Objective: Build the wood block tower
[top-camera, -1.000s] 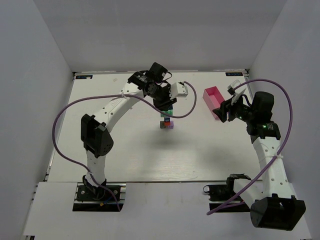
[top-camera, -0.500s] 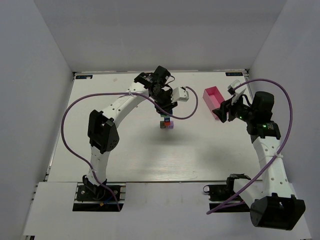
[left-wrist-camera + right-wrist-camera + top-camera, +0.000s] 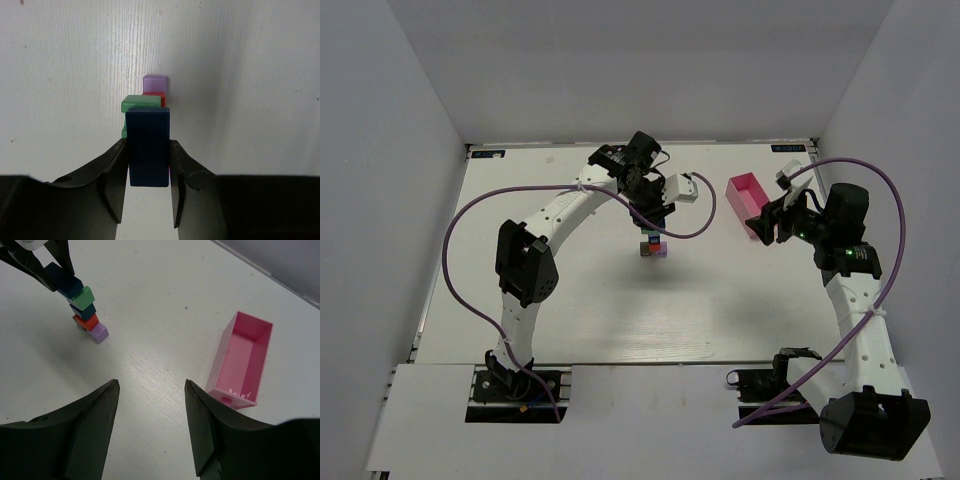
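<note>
The tower (image 3: 653,245) stands mid-table. In the right wrist view it shows a green block (image 3: 82,297) over a dark blue one (image 3: 90,311) and a red one (image 3: 86,321), with a lilac block (image 3: 99,332) at its foot. My left gripper (image 3: 147,145) is shut on another dark blue block (image 3: 147,125), held at the tower's top, right over the green block (image 3: 137,104). Whether it rests on the green one I cannot tell. My right gripper (image 3: 151,385) hangs open and empty, well to the right of the tower.
A pink rectangular tray (image 3: 745,195) lies at the back right, close to my right gripper (image 3: 765,225); it looks empty in the right wrist view. White walls close in the table on three sides.
The left arm's elbow swung to the right and its wrist shifted slightly over the tower a second ago; it has held still since. The right arm has not moved.
</note>
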Tool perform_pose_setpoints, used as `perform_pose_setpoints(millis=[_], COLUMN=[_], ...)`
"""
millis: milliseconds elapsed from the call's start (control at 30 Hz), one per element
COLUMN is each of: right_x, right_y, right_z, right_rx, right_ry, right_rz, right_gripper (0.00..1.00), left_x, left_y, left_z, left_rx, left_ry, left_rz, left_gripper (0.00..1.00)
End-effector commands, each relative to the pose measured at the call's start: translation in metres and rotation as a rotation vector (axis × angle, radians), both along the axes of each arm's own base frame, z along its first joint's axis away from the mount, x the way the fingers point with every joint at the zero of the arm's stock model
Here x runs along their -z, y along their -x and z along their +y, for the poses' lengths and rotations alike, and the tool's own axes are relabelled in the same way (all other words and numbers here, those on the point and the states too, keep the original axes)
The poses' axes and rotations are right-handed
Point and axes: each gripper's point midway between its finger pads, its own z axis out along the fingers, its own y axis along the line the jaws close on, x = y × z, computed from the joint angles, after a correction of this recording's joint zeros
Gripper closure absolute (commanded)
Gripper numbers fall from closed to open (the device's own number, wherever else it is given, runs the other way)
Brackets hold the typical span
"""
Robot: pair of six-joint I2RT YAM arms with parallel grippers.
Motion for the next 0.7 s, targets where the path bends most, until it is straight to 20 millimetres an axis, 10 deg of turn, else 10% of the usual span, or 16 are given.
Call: perform_pose_setpoints(millis=[0, 667], right_x=[-0.0017, -0.0004], right_y=[-0.0002, 0.0009], right_z=[0.0014, 0.0005], right_rx=[-0.020, -0.020], right_ry=[0.001, -0.001], right_rz=[-0.018, -0.014], right_gripper=[0.39, 0.39], left_x=[-0.0401, -0.0337], left_y=[-0.0037, -0.0105], left_z=[-0.0078, -0.0053], left_rx=[0.018, 0.004], left_ry=[0.090, 0.083], left_rz=[-0.072, -0.076], left_gripper=[0.85, 0.84])
